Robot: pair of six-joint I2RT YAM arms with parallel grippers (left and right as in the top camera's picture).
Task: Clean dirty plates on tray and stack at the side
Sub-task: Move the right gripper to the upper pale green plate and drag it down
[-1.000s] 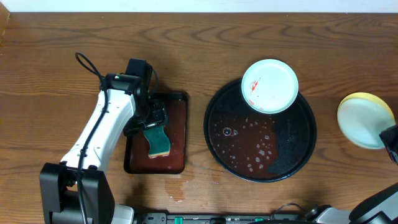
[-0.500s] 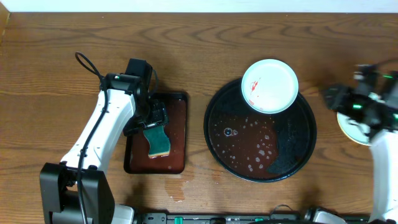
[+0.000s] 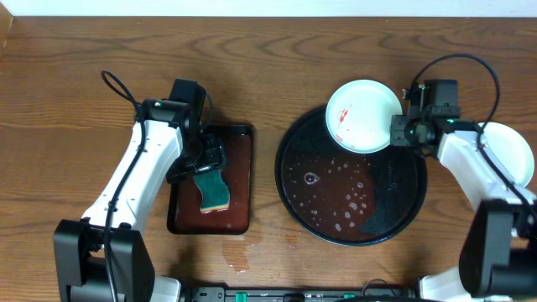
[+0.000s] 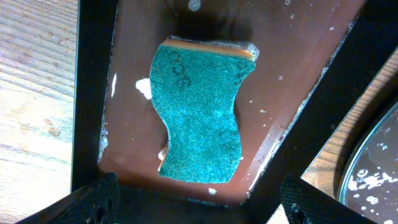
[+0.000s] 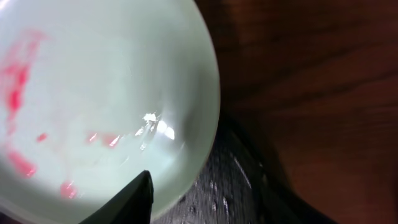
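Observation:
A pale mint plate (image 3: pixel 363 115) with red smears rests on the far rim of the black tray (image 3: pixel 403 197). My right gripper (image 3: pixel 401 132) is at the plate's right edge and stands open. In the right wrist view one finger (image 5: pixel 127 200) hangs over the plate (image 5: pixel 93 93), with the plate's rim in the gap and the wet tray (image 5: pixel 230 186) below. Another pale plate (image 3: pixel 510 155) lies on the bare tabletop at the right, partly hidden by the right arm. My left gripper (image 3: pixel 206 163) (image 4: pixel 199 208) hovers open above a green sponge (image 4: pixel 199 118).
The sponge (image 3: pixel 215 191) lies in a dark red-brown rectangular tray (image 3: pixel 239 159) left of the black tray. Soapy water pools in the black tray's left half (image 3: pixel 331 189). A few water drops (image 3: pixel 239 252) sit on the wood near the front edge.
My right arm has swung in from the right edge to the smeared plate's right rim. The left arm, sponge and plate have not moved.

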